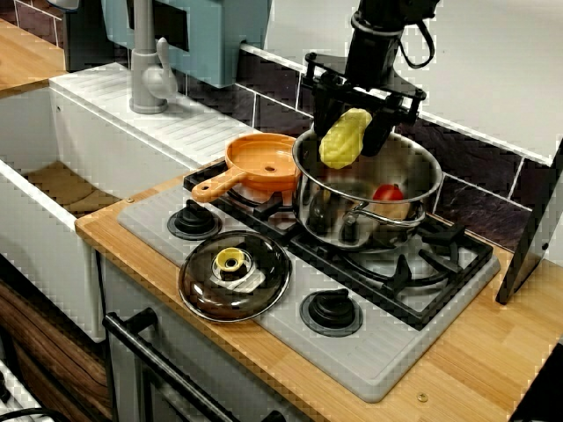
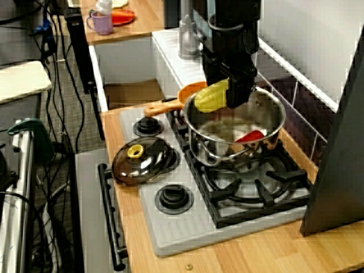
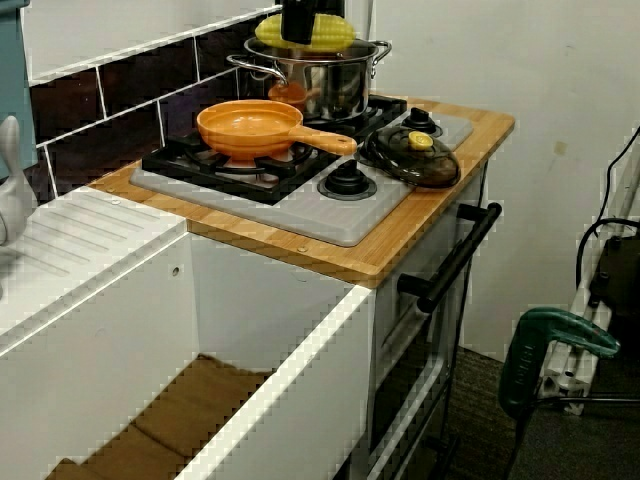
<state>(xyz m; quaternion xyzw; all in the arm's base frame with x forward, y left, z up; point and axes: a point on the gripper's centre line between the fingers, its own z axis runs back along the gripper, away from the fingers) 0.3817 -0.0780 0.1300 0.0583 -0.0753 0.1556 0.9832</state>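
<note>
Plainly, the yellow corn cob [image 1: 339, 145] is up in the air, pinched between the two black fingers of the gripper [image 1: 352, 130], which press in on it from either side. It hangs tilted just above the rim of the steel pot [image 1: 325, 207], on the side nearest the orange pan [image 1: 264, 163], and as far as I can tell it is clear of the metal. From the sink side the cob shows as a yellow hump over the pot's mouth, with the arm coming straight down onto it.

Inside the pot a red piece [image 1: 388, 192] lies low against the wall. The orange pan sits on the grate just beside the pot, but I cannot tell whether they touch. A glass lid [image 1: 234, 275] with a yellow knob lies tilted over the edge of the grey hob [image 1: 387, 352], in front of both, between two black dials. The hob rests on a wooden counter [image 1: 475, 369], and beyond the pan are the white sink [image 1: 53, 123] and a grey tap [image 1: 148, 61].
</note>
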